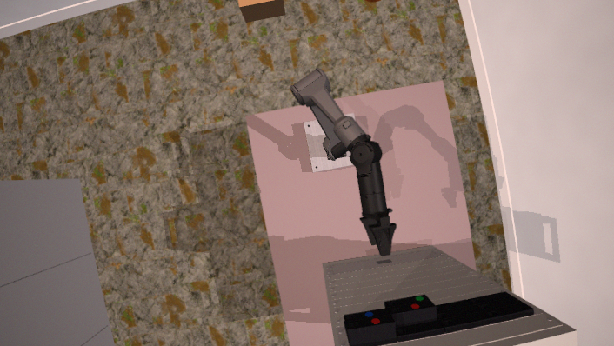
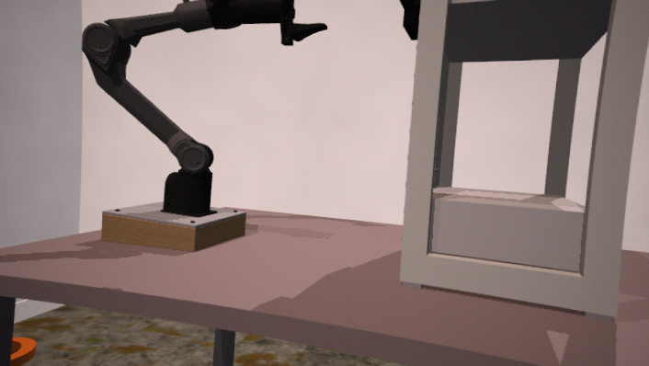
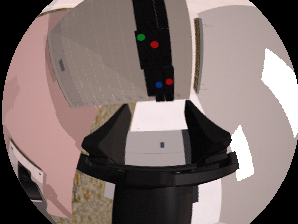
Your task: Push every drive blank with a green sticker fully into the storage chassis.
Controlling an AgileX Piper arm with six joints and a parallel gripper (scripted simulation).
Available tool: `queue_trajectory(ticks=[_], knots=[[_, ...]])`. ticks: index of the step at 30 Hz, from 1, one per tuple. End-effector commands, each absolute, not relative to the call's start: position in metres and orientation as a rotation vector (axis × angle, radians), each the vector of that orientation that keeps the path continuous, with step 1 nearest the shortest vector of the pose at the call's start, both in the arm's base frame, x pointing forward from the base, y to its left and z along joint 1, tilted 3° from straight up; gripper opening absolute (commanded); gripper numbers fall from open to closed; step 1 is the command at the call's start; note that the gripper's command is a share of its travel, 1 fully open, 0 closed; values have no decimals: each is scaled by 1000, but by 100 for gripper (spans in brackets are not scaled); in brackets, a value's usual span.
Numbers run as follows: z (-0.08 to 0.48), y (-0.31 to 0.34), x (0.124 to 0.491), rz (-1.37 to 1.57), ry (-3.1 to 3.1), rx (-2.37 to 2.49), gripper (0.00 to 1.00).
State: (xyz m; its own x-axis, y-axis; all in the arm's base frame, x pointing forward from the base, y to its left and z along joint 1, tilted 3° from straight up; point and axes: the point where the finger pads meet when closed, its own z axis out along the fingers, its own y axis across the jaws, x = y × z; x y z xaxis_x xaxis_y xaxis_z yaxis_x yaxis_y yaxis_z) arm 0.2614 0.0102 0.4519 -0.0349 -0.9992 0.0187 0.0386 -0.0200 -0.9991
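Observation:
The grey rack stands at the table's near right, with the black storage chassis high in it. Two black blocks of blanks stand out of the chassis. One block carries a green sticker and a red sticker. The other carries a blue sticker and a red sticker. The wrist view shows the green sticker, a red one, the blue one and the other red one. My gripper is open and empty. It points at the rack, at chassis height, with a gap to the blanks. It also shows in the side view.
The arm's base sits on a wooden block at the far end of the pink table. The rack's lower shelf holds a pale box. A white wall runs close along the table's right side.

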Motion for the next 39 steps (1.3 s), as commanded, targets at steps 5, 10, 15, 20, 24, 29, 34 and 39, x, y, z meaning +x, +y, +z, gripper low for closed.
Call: queue_trajectory(ticks=[5,10,15,20,24,29,34,39], knots=[[452,10,260,-1268,1194,-1175,100],[452,10,260,-1268,1194,-1175,100],[452,10,260,-1268,1194,-1175,100],[452,13,266,-1269,1195,-1174,100],[452,19,277,-1269,1195,-1174,100],[452,34,303,-1269,1195,-1174,100],[451,58,345,-1269,1195,-1174,100],[451,73,371,-1269,1195,-1174,100]])
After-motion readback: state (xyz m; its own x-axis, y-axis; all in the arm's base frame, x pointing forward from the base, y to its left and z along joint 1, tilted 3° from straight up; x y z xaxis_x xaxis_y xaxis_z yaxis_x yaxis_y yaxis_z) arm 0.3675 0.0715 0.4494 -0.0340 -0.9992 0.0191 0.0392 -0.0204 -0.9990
